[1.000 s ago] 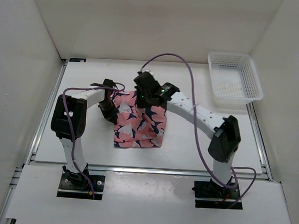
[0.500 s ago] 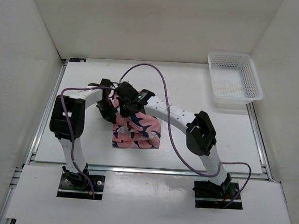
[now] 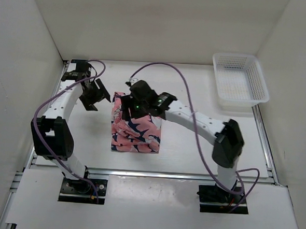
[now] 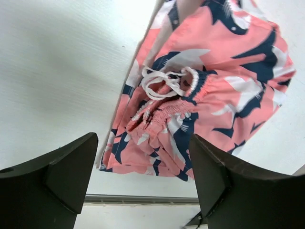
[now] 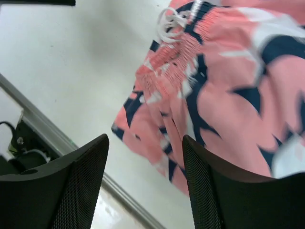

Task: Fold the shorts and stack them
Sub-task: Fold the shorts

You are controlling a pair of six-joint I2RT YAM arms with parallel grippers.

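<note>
The shorts [image 3: 135,130], salmon-pink with navy and white shapes, lie folded in a compact bundle at the middle of the table. In the left wrist view the shorts [image 4: 214,76] show their gathered waistband and white drawstring on top. My left gripper [image 3: 95,96] hovers open to the left of the bundle, apart from it, and its fingers [image 4: 57,176] hold nothing. My right gripper [image 3: 128,107] hangs open just above the bundle's far left corner. In the right wrist view the shorts [image 5: 228,90] lie below the bare fingers [image 5: 76,186].
A white mesh basket [image 3: 240,81] stands at the back right corner. White walls close in the table on three sides. Metal rails [image 3: 154,173] run along the table's near edge and sides. Purple cables loop over both arms.
Both grippers have opened and let go of the shorts. The left arm has pulled away to the far left, and the right gripper is still just above the bundle.
</note>
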